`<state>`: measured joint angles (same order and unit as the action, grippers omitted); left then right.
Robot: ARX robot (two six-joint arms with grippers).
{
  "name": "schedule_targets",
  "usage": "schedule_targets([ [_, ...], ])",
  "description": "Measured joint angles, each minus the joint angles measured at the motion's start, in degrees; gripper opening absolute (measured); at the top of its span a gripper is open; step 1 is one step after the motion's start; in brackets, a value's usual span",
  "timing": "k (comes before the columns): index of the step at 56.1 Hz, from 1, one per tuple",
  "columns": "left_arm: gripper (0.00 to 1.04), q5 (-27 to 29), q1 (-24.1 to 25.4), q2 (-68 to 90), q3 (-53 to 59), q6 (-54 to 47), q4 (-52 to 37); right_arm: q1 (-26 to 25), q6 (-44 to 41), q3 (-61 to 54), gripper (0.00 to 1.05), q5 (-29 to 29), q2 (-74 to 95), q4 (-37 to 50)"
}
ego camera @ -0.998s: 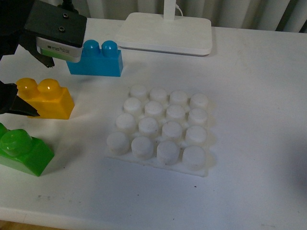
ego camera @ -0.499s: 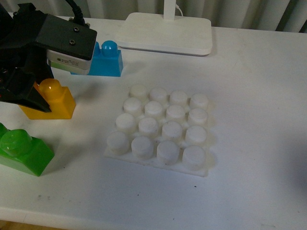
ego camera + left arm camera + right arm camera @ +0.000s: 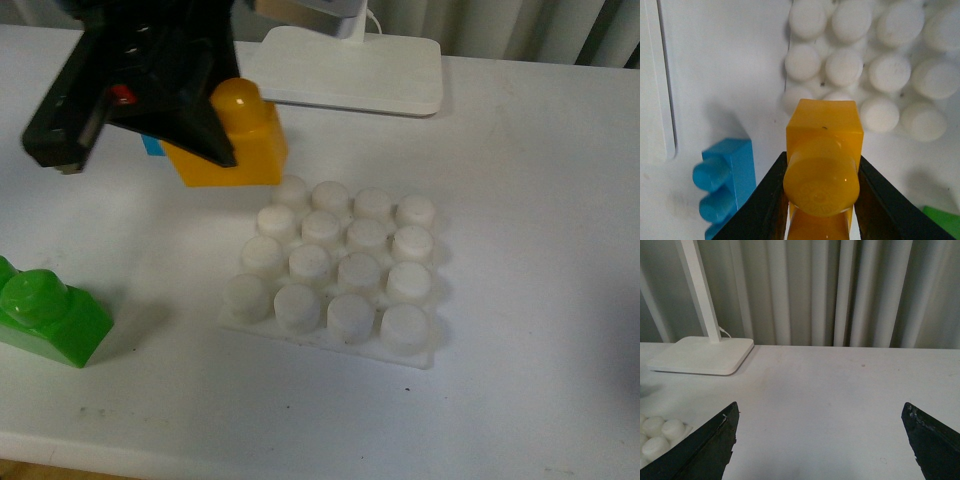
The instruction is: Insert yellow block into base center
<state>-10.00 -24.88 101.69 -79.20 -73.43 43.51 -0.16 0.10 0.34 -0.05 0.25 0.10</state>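
Left gripper (image 3: pixel 821 165) holds one yellow block (image 3: pixel 243 140) near one base (image 3: pixel 312 262)

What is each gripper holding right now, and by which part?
The left gripper holds the yellow block, its fingers pressed on two opposite side walls. The right gripper is open, holding nothing.

The base (image 3: pixel 335 265) lies open to me from above. From it, my left gripper (image 3: pixel 821 162) with the yellow block (image 3: pixel 245 140) fills 10 o'clock, the lamp foot (image 3: pixel 345 70) blocks 12, the green brick (image 3: pixel 50 315) sits well off at 8; table (image 3: pixel 540 250) runs free from 2 through 6.
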Motion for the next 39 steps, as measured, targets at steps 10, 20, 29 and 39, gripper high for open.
schedule_targets([
  [10, 0.31, 0.31, -4.7, 3.06, -2.93, 1.49, 1.01, 0.0, 0.0, 0.0, 0.96, 0.0, 0.0, 0.0],
  [20, 0.31, 0.98, -7.04, 5.07, -3.91, 2.05, 1.51, 0.0, 0.0, 0.0, 0.96, 0.0, 0.0, 0.0],
  [29, 0.31, 1.51, -7.69, 6.4, -4.66, 2.12, 1.7, 0.0, 0.0, 0.0, 0.96, 0.0, 0.0, 0.0],
  [39, 0.31, 2.51, -7.72, 7.54, -5.16, 1.9, 1.68, 0.0, 0.0, 0.0, 0.96, 0.0, 0.0, 0.0],
])
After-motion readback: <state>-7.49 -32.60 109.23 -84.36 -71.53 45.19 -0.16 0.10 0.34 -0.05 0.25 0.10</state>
